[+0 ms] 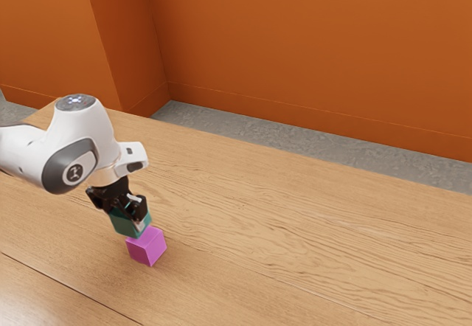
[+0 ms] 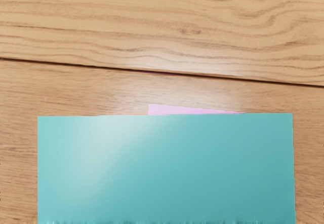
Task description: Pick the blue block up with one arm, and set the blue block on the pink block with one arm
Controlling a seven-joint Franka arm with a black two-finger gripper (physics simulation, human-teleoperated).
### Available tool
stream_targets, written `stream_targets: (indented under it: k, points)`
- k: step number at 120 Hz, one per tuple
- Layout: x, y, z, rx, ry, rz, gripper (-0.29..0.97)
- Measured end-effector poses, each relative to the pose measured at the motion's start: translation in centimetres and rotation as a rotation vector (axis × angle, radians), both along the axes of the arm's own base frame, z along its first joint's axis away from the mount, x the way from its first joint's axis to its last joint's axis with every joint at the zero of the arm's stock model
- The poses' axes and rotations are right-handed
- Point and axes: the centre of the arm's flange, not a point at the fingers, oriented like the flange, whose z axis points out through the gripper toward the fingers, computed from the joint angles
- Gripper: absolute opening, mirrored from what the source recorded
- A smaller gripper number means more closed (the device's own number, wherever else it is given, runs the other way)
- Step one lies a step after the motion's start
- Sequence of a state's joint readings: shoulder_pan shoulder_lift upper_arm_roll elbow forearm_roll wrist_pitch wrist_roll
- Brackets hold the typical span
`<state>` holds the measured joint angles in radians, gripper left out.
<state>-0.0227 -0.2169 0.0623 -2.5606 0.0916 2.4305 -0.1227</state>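
The black gripper point(image 1: 127, 209) was closed on the blue block point(image 1: 131, 226), a teal-toned cube pinched by its upper sides, near the exterior view's left over the wooden table point(image 1: 310, 223). The cube hung tilted just above the pink block point(image 1: 146, 246); whether the two touched could not be told. In the wrist view, the blue block point(image 2: 167, 168) sat under the hand, with the pink block point(image 2: 195, 111) peeping out beyond it. A small white emblem point(image 1: 74, 172) on the arm's grey joint cap could not be read as letters.
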Motion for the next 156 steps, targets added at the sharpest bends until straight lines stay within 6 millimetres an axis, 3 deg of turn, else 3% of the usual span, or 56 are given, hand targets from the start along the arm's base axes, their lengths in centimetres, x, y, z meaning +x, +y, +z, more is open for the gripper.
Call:
stream_targets:
  k: [57, 156]
  points:
    - [-0.3, -0.3, 0.1, -0.007, 0.030, -0.040, 0.33]
    - [1.2, -0.3, -0.5, -0.026, 0.046, -0.086, 0.34]
